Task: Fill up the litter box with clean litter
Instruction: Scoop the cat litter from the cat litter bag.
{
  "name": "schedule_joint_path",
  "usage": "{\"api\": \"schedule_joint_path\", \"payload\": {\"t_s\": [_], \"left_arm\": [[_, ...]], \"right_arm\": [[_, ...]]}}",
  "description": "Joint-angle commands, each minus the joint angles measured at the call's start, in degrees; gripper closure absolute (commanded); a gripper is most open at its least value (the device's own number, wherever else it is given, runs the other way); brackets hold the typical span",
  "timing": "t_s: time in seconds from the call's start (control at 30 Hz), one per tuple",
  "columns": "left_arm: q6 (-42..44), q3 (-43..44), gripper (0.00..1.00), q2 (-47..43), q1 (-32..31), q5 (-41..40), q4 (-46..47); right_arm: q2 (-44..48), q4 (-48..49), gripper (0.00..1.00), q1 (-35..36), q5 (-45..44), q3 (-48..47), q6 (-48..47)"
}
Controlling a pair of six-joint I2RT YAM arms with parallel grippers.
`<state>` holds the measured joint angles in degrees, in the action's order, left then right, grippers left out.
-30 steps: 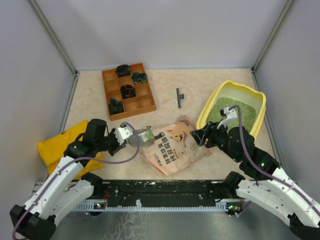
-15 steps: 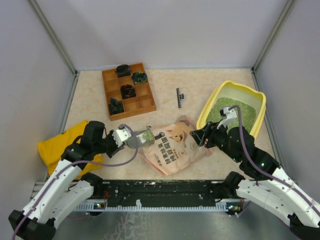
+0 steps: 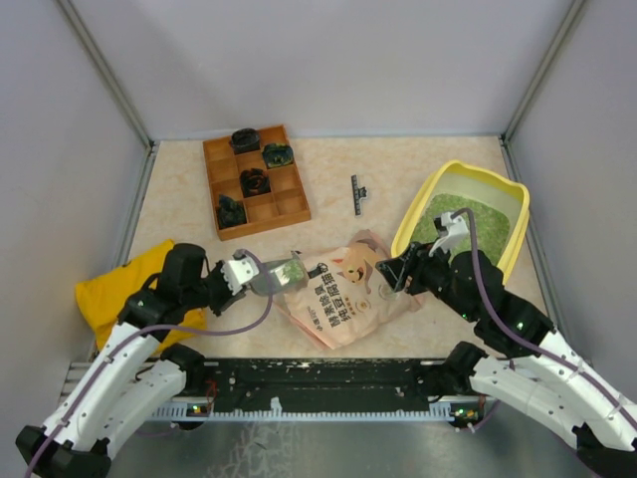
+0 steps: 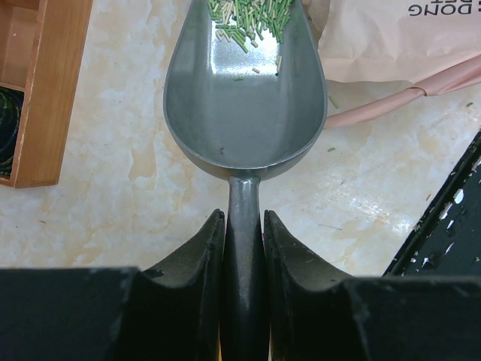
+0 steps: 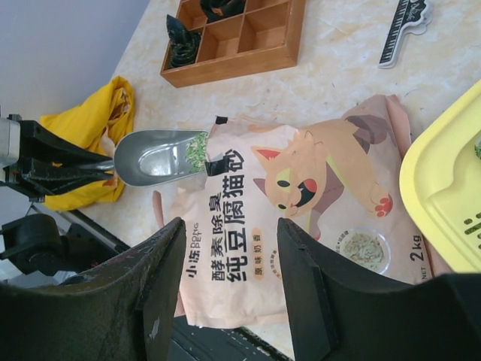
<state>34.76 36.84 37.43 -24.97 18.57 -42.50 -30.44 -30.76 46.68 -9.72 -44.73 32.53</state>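
Scoop (image 4: 245,105) with litter (image 4: 252,15) beside the pouch (image 5: 301,218)
Left gripper (image 4: 244,226) clamps the scoop's handle; right gripper (image 5: 231,226) hangs spread apart above the pouch.

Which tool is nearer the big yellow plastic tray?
Right. The right tool is beside the tray's left rim; the left tool, gripping a grey metal scoop, is beyond the pink pouch.

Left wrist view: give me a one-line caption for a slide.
Left gripper clamps the handle of a grey metal scoop holding green litter granules at its far end, beside a pink printed pouch.
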Motion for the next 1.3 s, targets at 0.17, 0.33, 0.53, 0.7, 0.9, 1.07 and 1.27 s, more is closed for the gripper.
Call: {"api": "schedule_joint_path", "payload": {"t_s": [0.17, 0.33, 0.53, 0.7, 0.9, 1.07, 1.27], "left_arm": [[0.7, 2.5, 1.0, -1.5, 0.4, 0.4, 0.6], [0.9, 3.3, 1.0, -2.0, 0.4, -0.2, -0.7], [0.8, 3.5, 1.0, -3.4, 0.4, -0.6, -1.6], [0.5, 4.0, 1.0, -4.3, 0.3, -0.7, -1.6], [0.6, 4.9, 1.0, -4.7, 0.4, -0.7, -1.5], [0.3, 5.9, 1.0, -5.1, 0.3, 0.0, -1.6], [-0.3, 6.7, 1.0, -6.0, 0.4, 2.0, -1.0]], "right_arm": [[-0.2, 3.3, 0.48, -0.3, 0.5, -3.5, -0.8], [-0.2, 4.0, 0.48, -0.4, 0.9, -2.9, 0.0], [-0.3, 4.1, 0.48, -0.3, 1.4, -2.6, 0.4], [-0.2, 4.0, 0.48, -0.2, 1.5, -2.5, 0.6], [-0.1, 3.8, 0.48, -0.3, 1.6, -2.3, 0.8], [0.2, 3.7, 0.48, -0.3, 1.5, -2.0, 1.0], [0.2, 3.2, 0.48, -0.3, 1.5, -2.6, 1.0]]}}
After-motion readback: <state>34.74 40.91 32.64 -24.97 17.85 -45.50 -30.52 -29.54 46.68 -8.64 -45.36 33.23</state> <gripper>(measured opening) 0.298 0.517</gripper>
